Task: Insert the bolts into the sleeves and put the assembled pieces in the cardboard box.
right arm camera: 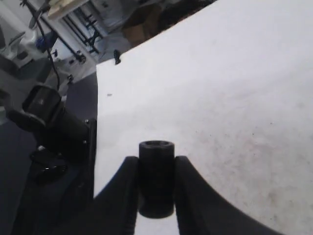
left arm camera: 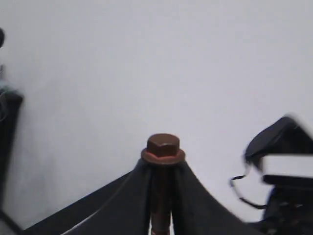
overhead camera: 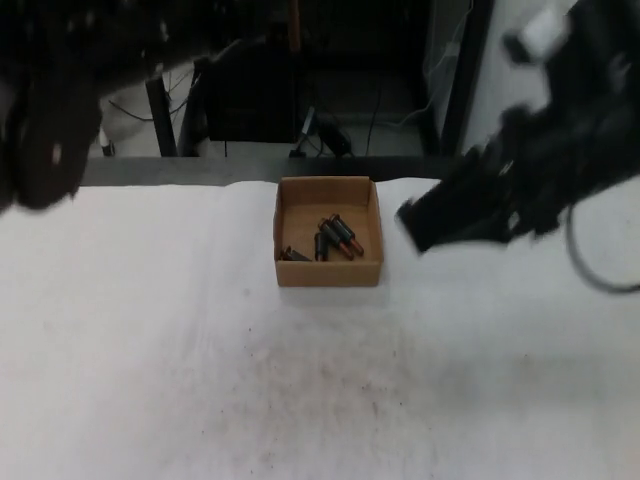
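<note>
The left pincer (left arm camera: 160, 169) clamps a bolt (left arm camera: 163, 146), with the left arm (overhead camera: 45, 130) at the table's (overhead camera: 150, 380) far left corner. The right pincer (right arm camera: 156, 166) clamps a sleeve (right arm camera: 156, 193), with the right arm (overhead camera: 520, 180) by the far right edge.

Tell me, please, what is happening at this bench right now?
The left gripper is shut on a brown hex bolt, and the right gripper is shut on a black sleeve. The two are not joined yet. On the white bench, the cardboard box already contains several dark pieces.
</note>
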`<state>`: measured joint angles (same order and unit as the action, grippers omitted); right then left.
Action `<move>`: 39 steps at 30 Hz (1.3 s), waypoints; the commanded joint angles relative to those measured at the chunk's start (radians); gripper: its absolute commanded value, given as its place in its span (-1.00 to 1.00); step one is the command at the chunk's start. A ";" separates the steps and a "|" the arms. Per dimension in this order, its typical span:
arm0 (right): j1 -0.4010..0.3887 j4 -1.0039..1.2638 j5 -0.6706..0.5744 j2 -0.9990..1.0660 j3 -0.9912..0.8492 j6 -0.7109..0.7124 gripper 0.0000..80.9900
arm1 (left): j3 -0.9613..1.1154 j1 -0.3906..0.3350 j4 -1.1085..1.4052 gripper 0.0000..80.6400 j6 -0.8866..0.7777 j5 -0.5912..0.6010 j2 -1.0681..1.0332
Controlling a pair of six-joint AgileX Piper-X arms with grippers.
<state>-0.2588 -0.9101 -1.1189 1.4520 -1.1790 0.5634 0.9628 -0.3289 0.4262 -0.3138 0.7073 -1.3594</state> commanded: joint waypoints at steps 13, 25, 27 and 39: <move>-0.300 1.581 0.670 -0.004 0.449 -0.840 -0.98 | -0.246 0.001 0.610 -1.00 -0.361 0.158 0.066; -0.301 1.899 0.399 -0.004 0.520 -1.075 -0.98 | -0.246 0.011 0.610 -1.00 -0.359 0.271 0.066; -0.301 1.895 0.368 -0.004 0.520 -1.096 -0.98 | -0.246 0.011 0.610 -1.00 -0.359 0.278 0.066; -0.301 1.944 0.248 -0.007 0.520 -1.181 -0.98 | -0.246 0.011 0.597 -1.00 -0.314 0.361 0.066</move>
<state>-0.5587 1.0109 -0.8620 1.4571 -0.6575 -0.6124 0.7142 -0.3211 1.0173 -0.6353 1.0354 -1.3080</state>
